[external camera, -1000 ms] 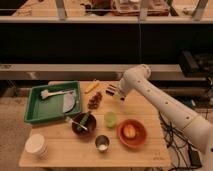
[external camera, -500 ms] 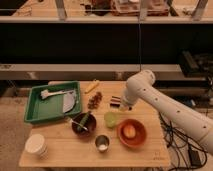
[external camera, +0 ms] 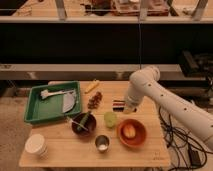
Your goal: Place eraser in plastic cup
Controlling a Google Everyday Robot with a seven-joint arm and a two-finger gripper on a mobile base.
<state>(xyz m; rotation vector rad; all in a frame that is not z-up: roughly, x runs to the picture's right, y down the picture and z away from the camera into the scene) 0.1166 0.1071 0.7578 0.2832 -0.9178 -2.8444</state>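
The small dark block with pale stripes is part of my gripper, above the wooden table [external camera: 65, 152], behind the light-green plastic cup [external camera: 110, 119]. My gripper [external camera: 128, 106], at the end of the white arm [external camera: 150, 87], is well above the table. It stands behind and to the right of the cup. I cannot tell whether it holds the eraser.
A green tray [external camera: 31, 114] with utensils is at the left. A reddish-brown cluster [external camera: 94, 99] and a yellow stick [external camera: 91, 87] lie behind. A dark bowl [external camera: 83, 125], metal cup [external camera: 102, 144], orange bowl [external camera: 132, 132] and white ribbed cup [external camera: 36, 145] stand in front.
The arm has swung right and toward the front. The gripper, with its striped part, has shifted from near the cluster to a spot behind the green cup.
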